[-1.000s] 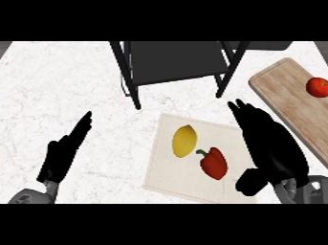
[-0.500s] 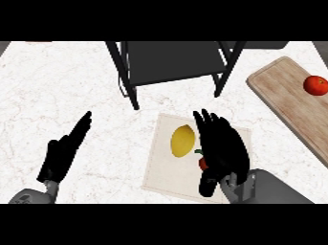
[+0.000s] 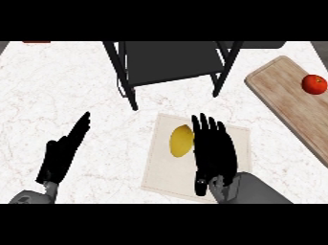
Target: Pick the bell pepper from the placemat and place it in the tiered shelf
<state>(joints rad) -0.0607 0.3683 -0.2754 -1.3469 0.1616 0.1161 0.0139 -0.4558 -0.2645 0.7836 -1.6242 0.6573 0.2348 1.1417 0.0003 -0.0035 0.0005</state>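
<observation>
Head view: right hand (image 3: 213, 152) lies flat over the placemat (image 3: 159, 167), fingers straight and spread, covering the bell pepper, which cannot be seen. A yellow lemon (image 3: 181, 141) sits just left of it. Beyond the placemat stands the tiered shelf (image 3: 170, 62). Left hand (image 3: 64, 153) rests open, well left.

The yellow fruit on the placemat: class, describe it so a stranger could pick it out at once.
Find the black tiered shelf at the counter's far side; the pale placemat lies just in front. The yellow fruit sits on its left half, beside the right hand. It is the only yellow thing; the round red fruit lies on the wooden board.
</observation>
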